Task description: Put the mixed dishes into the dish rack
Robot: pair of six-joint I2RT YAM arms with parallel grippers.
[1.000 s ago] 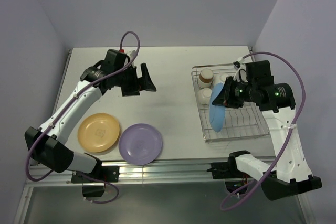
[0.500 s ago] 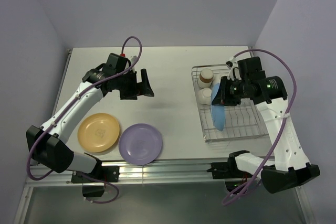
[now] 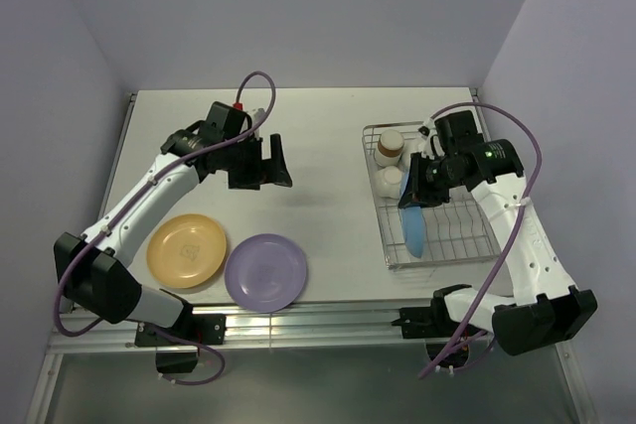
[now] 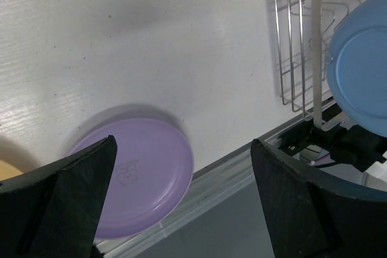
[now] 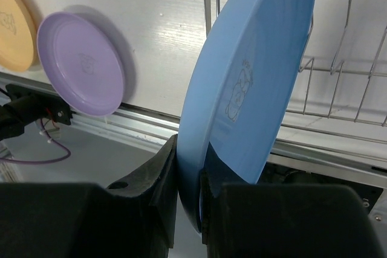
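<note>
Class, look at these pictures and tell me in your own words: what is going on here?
The right gripper is shut on the blue plate, holding it on edge over the dish rack, where a brown cup already sits. The left gripper hangs open above the table, holding nothing. The purple plate and the orange-yellow plate lie flat on the table, not yet loaded.

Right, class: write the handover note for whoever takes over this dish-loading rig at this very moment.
Right jaws: shut on the blue plate, held on edge at the dish rack, not released.
Left jaws: open, empty, above the table.
Done: brown cup and a white dish in the rack.
Left: seat the blue plate; load the purple plate and orange-yellow plate from the table.
</note>
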